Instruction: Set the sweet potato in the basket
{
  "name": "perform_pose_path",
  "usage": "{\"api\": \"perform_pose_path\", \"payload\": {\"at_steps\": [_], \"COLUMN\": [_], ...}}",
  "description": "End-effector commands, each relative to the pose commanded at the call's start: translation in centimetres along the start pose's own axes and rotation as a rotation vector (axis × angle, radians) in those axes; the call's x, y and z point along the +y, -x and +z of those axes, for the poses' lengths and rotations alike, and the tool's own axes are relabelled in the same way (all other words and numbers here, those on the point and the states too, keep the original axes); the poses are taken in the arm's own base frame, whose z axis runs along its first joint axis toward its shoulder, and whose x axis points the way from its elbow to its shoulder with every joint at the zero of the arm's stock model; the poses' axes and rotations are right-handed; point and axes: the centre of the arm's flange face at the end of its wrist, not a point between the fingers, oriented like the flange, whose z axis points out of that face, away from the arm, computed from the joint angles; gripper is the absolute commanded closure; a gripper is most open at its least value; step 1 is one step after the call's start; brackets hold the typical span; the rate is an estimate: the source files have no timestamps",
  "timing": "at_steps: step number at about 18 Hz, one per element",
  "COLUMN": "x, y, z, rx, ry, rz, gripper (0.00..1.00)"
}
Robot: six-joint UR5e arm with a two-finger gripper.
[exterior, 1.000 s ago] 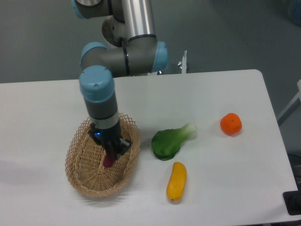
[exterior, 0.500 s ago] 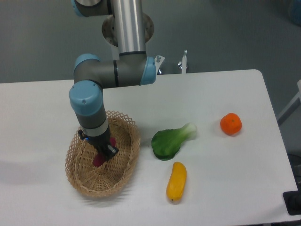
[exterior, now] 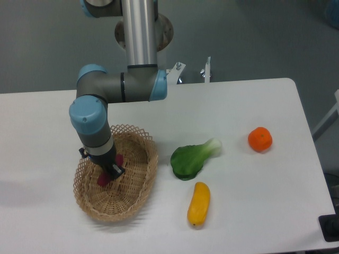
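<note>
The wicker basket (exterior: 139,186) sits at the left of the white table. My gripper (exterior: 108,171) reaches down into it from above, low over the basket's left half. The magenta sweet potato (exterior: 103,179) shows as two small purple patches beside the fingers, one at the lower left and one at the upper right. The fingers look closed on it. Most of the tuber is hidden by the gripper.
A green bok choy (exterior: 192,158) lies right of the basket. A yellow oblong vegetable (exterior: 199,203) lies below it near the front. A round orange fruit (exterior: 260,139) sits at the right. The arm's elbow (exterior: 119,87) hangs over the table behind the basket.
My gripper has moved left across the basket interior with the sweet potato between its fingers, and the arm's upper links have swung left with it.
</note>
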Motion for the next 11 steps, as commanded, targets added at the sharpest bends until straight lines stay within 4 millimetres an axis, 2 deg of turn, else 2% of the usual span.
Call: {"api": "perform_pose_path", "payload": {"at_steps": [1, 3, 5, 9, 10, 11], "x": [0.0, 0.1, 0.0, 0.4, 1.3, 2.4], "y": [0.3, 0.8, 1.5, 6.4, 8.1, 9.7], "z": [-0.5, -1.7, -4.2, -8.3, -9.2, -11.1], "rx": [-0.018, -0.06, -0.097, -0.173, -0.189, -0.216], "ry": [0.004, 0.015, -0.007, -0.06, -0.07, -0.088], "rz": [0.004, -0.002, -0.007, -0.086, -0.115, -0.143], "gripper": [0.0, 0.0, 0.0, 0.0, 0.0, 0.0]}}
